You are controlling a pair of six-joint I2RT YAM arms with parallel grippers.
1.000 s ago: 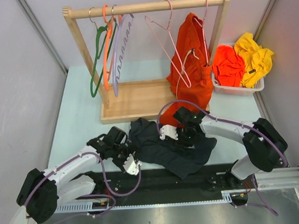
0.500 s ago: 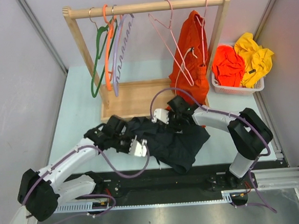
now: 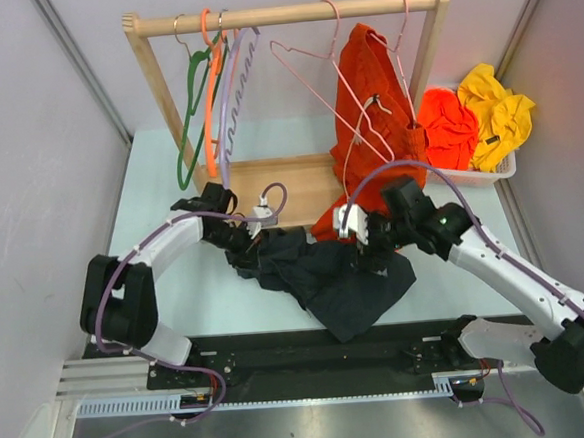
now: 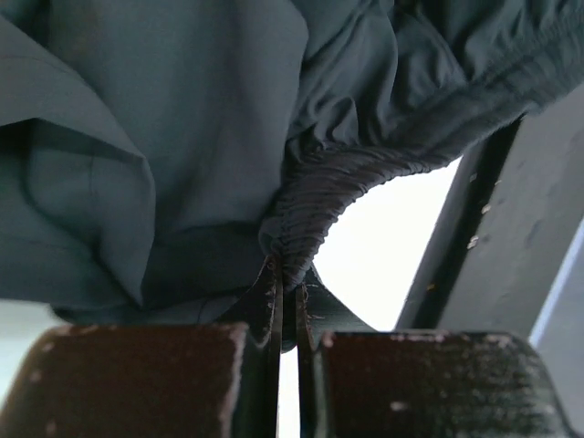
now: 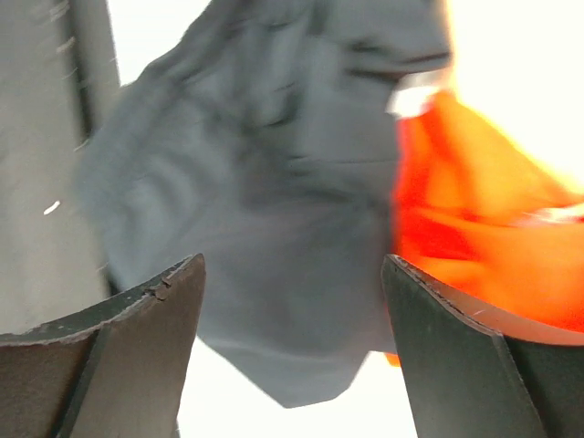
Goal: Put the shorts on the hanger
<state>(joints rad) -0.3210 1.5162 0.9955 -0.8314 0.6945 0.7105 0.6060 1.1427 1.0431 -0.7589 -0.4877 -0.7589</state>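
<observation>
The dark shorts point(image 3: 331, 276) lie bunched on the table in front of the rack. My left gripper point(image 3: 251, 238) is at their far left edge, shut on the gathered waistband point(image 4: 306, 196); in the left wrist view the left gripper point(image 4: 290, 278) pinches that elastic, with the shorts point(image 4: 173, 128) hanging beyond. My right gripper point(image 3: 370, 244) stands open over their right side. In the right wrist view the right gripper point(image 5: 292, 265) holds nothing, and the shorts point(image 5: 274, 201) are beyond its fingers. The pale-pink hanger point(image 3: 314, 69) hangs bare on the rail.
The wooden rack point(image 3: 288, 15) has a flat base point(image 3: 270, 195) just behind the shorts. Green point(image 3: 190, 116), orange point(image 3: 207, 105) and lilac point(image 3: 232, 103) hangers hang at its left. An orange garment point(image 3: 370, 113) hangs at its right. A white basket point(image 3: 469, 174) holds orange and yellow clothes.
My left gripper shut on the waistband and carried it away toward the rack base. My right gripper opened wider and drew off the shorts. The pink hanger swung on the rail.
</observation>
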